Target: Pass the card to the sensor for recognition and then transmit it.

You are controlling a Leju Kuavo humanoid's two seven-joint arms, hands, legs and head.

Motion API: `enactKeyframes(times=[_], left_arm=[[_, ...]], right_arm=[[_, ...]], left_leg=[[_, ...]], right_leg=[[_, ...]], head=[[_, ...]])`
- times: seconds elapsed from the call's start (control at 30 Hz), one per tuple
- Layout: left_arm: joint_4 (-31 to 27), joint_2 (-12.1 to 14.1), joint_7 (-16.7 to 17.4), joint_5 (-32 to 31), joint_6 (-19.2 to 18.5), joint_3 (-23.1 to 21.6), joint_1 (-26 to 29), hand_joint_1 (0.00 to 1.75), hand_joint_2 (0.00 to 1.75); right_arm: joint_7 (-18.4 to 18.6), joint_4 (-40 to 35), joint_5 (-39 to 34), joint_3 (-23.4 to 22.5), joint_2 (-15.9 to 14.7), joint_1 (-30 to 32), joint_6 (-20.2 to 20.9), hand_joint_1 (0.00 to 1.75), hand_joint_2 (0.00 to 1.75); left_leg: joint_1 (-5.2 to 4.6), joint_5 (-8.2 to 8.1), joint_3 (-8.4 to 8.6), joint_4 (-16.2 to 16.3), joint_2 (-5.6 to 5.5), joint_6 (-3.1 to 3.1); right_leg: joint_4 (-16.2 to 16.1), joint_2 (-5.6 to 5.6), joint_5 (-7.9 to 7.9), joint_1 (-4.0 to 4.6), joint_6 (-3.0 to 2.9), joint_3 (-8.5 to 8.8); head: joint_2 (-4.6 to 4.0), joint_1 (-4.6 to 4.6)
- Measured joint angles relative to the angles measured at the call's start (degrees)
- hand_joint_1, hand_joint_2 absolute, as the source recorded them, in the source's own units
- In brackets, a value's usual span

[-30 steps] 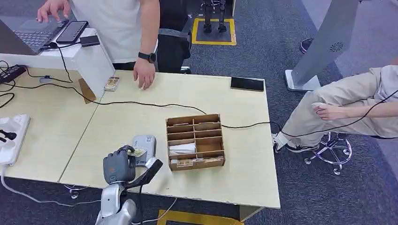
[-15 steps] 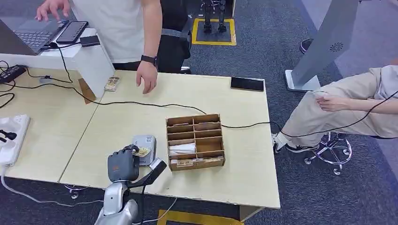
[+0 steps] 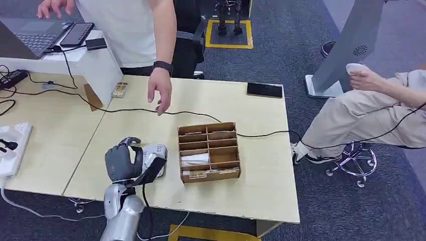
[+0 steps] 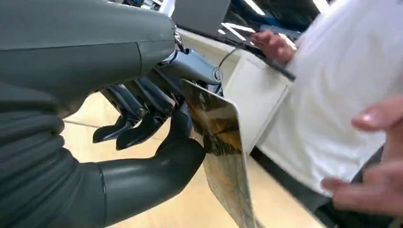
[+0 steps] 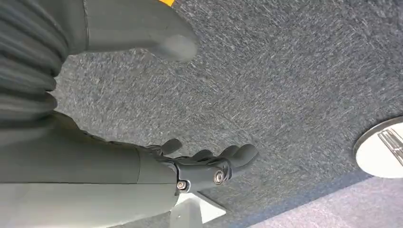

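My left hand hovers above the table's front edge and pinches a printed card between thumb and fingers. The card shows nearly edge-on just left of the grey sensor box. In the left wrist view the card stands out from the thumb and dark fingers, with its yellow-brown print showing. A standing person's hand reaches over the table beyond the card and appears close and blurred in the left wrist view. My right hand hangs over grey carpet, its fingers loosely apart and holding nothing.
A wooden compartment organizer with cards stands right of the sensor. A black cable crosses the table. A black phone lies at the far edge. A seated person is off the right side. A laptop stand sits at the far left.
My left hand has drawn the card up and left, off the sensor box. The standing person's hand has come forward over the table toward it. The seated person raised a hand.
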Motion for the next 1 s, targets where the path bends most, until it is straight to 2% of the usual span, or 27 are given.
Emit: enactKeyframes(times=[0.2, 0.43, 0.57, 0.7, 0.97, 1.0], left_arm=[[-2.34, -0.68, 0.33, 5.87, -0.02, -0.20, -2.86, 1.75, 1.75], [-2.91, -0.50, 6.00, 9.10, -0.09, -1.68, -7.13, 1.75, 1.75], [-2.71, 0.07, 7.39, 9.82, -0.13, -1.77, -9.61, 1.75, 1.75], [-1.62, 0.83, 7.50, 10.43, -0.15, -1.71, -12.09, 1.75, 1.75], [-0.24, 1.33, 4.37, 15.59, -0.15, -1.46, -16.15, 1.75, 1.75], [-0.24, 1.33, 4.20, 16.15, -0.15, -1.46, -16.33, 1.54, 1.75]], right_arm=[[-0.02, 0.02, 0.74, 0.02, 0.00, -0.01, 0.00, 0.00, 1.75], [-0.57, 0.17, 1.07, 0.04, 0.00, -0.04, 0.00, 0.00, 1.75], [-0.59, 0.42, 1.33, 0.22, 0.00, -0.06, 0.00, 0.00, 1.75], [-0.52, 0.50, 1.79, 0.61, 0.00, -0.08, 0.00, 0.00, 1.75], [-0.09, 0.70, 1.77, 1.49, -0.11, -0.19, 0.02, 0.00, 1.75], [-0.07, 0.83, 1.75, 1.61, -0.13, -0.20, 0.02, 0.00, 1.75]], left_leg=[[0.00, 0.00, 0.00, 0.00, 0.00, 0.00], [-0.01, 0.00, -0.02, 0.01, -0.01, 0.00], [0.00, 0.00, -0.01, 0.01, 0.00, 0.00], [0.00, 0.01, -0.02, 0.00, -0.01, 0.00], [-0.01, 0.01, -0.02, 0.01, -0.01, 0.00], [-0.01, 0.01, -0.02, 0.01, -0.01, 0.00]], right_leg=[[0.00, 0.01, 0.00, 0.00, 0.00, 0.00], [0.00, 0.00, 0.03, -0.01, 0.00, 0.01], [0.01, 0.00, 0.04, 0.00, -0.01, 0.01], [0.01, 0.00, 0.04, 0.00, -0.01, 0.01], [0.02, 0.00, 0.04, -0.01, -0.01, 0.01], [0.02, 0.00, 0.04, -0.01, -0.02, 0.01]], head=[[0.00, 0.00], [0.00, 0.00], [0.00, -0.02], [0.00, 0.00], [0.00, -0.02], [0.00, 0.00]])
